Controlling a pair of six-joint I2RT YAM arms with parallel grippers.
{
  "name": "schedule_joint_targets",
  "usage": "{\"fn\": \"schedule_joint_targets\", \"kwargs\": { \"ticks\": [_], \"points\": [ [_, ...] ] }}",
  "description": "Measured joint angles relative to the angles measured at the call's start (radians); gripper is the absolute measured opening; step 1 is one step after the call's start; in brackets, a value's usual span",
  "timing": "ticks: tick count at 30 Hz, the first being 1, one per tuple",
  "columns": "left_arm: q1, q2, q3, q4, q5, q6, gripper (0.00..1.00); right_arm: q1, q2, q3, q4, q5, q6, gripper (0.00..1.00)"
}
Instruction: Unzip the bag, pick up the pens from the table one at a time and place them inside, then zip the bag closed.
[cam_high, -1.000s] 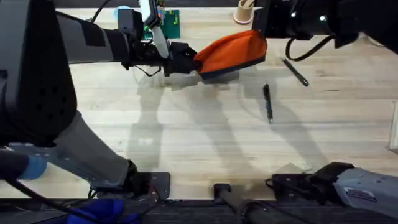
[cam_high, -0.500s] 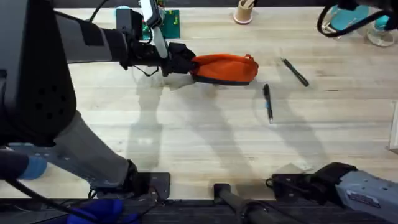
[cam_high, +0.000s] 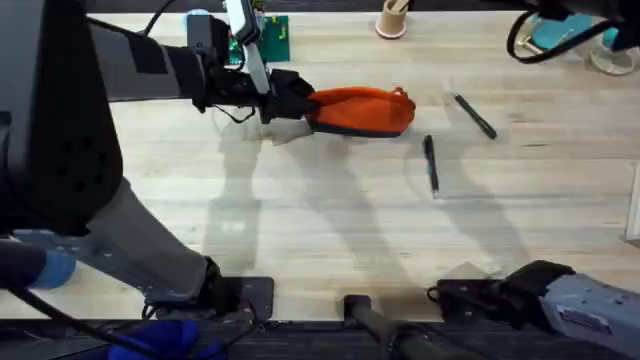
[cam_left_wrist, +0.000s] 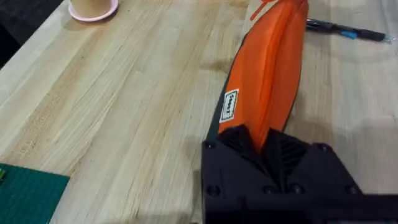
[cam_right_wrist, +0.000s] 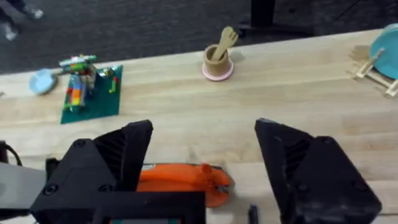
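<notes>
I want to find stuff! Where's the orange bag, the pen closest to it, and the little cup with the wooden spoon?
bag (cam_high: 358, 108), overhead view, middle of its orange fabric.
nearer pen (cam_high: 431, 165), overhead view, middle of its barrel.
cup (cam_right_wrist: 217, 64), right wrist view, its side wall.

A robotics lab: wood table (cam_high: 330, 220), two mounted arms, dark carpet beyond.

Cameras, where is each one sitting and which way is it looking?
Overhead: fixed above the table, looking down and forward; both arms' bases show at the bottom, and the left gripper holds the bag.
Left wrist: on the left arm, looking along the bag toward a pen; its own fingers clamp the bag's end.
Right wrist: on the right arm, raised, looking across the table; its own fingers stand open.
All three share the orange bag.
</notes>
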Motion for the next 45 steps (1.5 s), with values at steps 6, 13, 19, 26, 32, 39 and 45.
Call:
{"fn": "schedule_joint_targets", "kwargs": {
  "ticks": [6,13,19,26,32,39,45],
  "points": [
    [0.0,0.0,0.0,0.0,0.0,0.0,0.043,0.0,0.0,0.0,-0.107,0.0,0.0,0.996],
    [0.0,0.0,0.0,0.0,0.0,0.0,0.043,-0.075,0.0,0.0,-0.192,-0.099,-0.002,0.996],
    [0.0,0.0,0.0,0.0,0.0,0.0,0.043,-0.216,0.002,0.0,-0.191,-0.305,-0.054,0.996],
    [0.0,0.0,0.0,0.0,0.0,0.0,0.043,-0.287,0.078,0.0,-0.191,-0.482,-0.126,0.995],
    [0.0,0.0,0.0,0.0,0.0,0.0,0.043,-0.288,0.178,0.016,-0.221,-0.534,-0.131,0.996],
    [0.0,0.0,0.0,0.0,0.0,0.0,0.043,-0.288,0.323,0.206,-0.371,-0.552,-0.131,0.995],
    [0.0,0.0,0.0,0.0,0.0,0.0,0.043,-0.288,0.471,0.409,-0.539,-0.558,-0.131,0.996]
  ]
}}
